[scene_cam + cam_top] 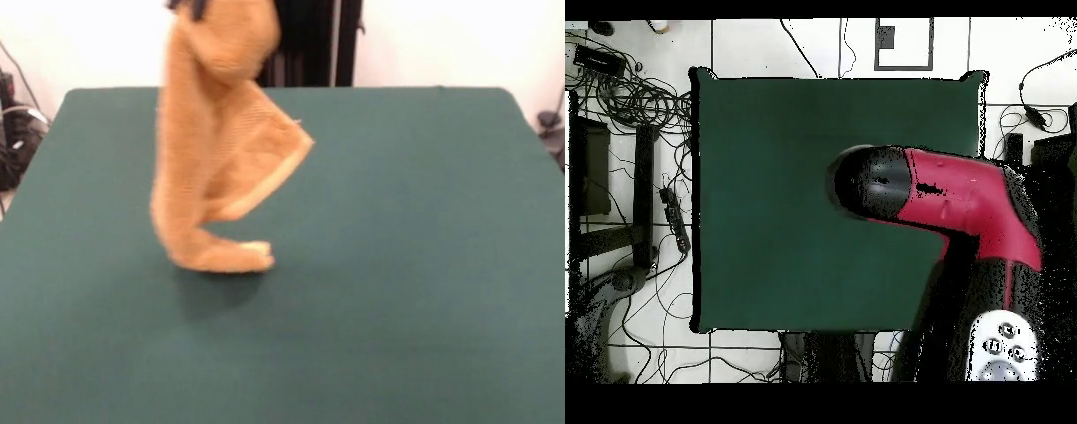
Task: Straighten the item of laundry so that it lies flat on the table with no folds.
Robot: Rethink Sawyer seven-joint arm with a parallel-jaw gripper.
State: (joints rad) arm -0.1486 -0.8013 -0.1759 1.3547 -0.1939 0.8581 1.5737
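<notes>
At the top edge of the front view we see only a small dark part of the jaws [190,7], and the upper end of the fluffy orange-tan terry towel [212,132] goes up into it. We cannot tell how the jaws stand, because the cloth covers them and the picture cuts them off. Since the towel hangs from this place, we judge that it is held there.

The towel hangs down as a long bunched column. Its lowest end touches the dark green felt tabletop [424,265] and curls a little to one side, and a shadow lies just under it. One corner with a paler woven border band sticks out at mid height. We think the cloth is lifted in this way so that its own weight pulls the folds open before it is laid down; for now it is far from flat.

In the overhead view the red and black arm [955,200] reaches over the tabletop and hides the towel fully.

We see no label on the towel, and no writing we can read anywhere.
</notes>
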